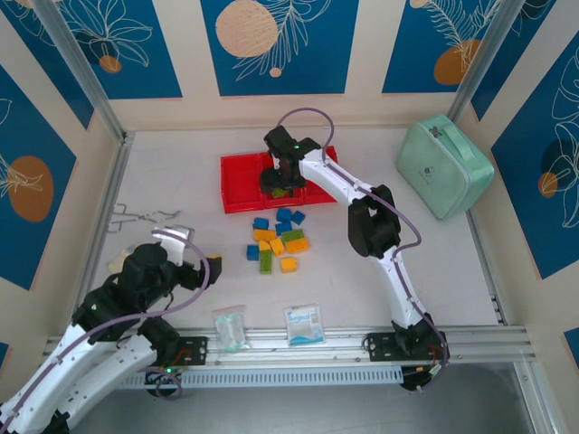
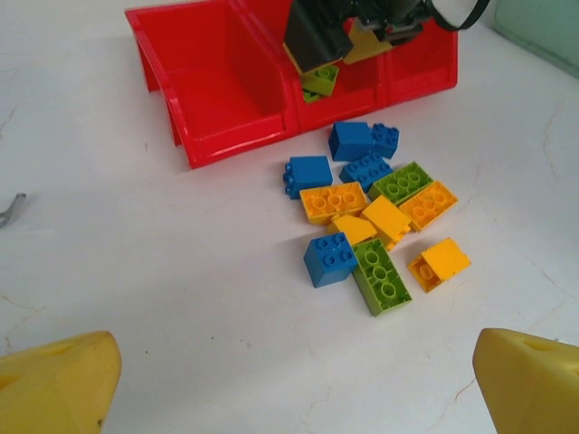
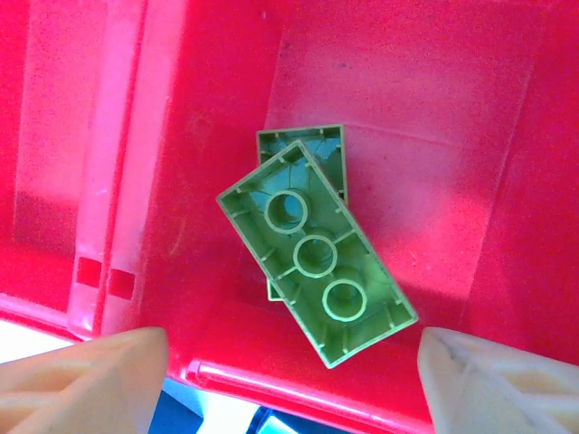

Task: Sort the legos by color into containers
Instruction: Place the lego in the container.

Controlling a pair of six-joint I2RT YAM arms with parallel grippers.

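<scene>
The red tray [image 1: 240, 185] of three bins sits at the back centre. My right gripper [image 1: 279, 185] hangs open over its middle bin [image 3: 407, 90], fingers [image 3: 81, 380] spread wide with nothing between them. In that bin a green lego [image 3: 317, 253] lies underside up across a second green lego [image 3: 312, 145]. In front of the tray, a loose pile of blue, green and orange-yellow legos [image 2: 371, 217] rests on the table. My left gripper [image 2: 298, 380] is open and empty, high over the table, near left of the pile.
A mint green zip case [image 1: 445, 165] stands at the back right. Two clear packets [image 1: 230, 327] [image 1: 304, 323] lie by the front rail. A bent metal wire piece [image 1: 136, 217] lies at the left. The tray's left bin [image 2: 217, 90] holds nothing.
</scene>
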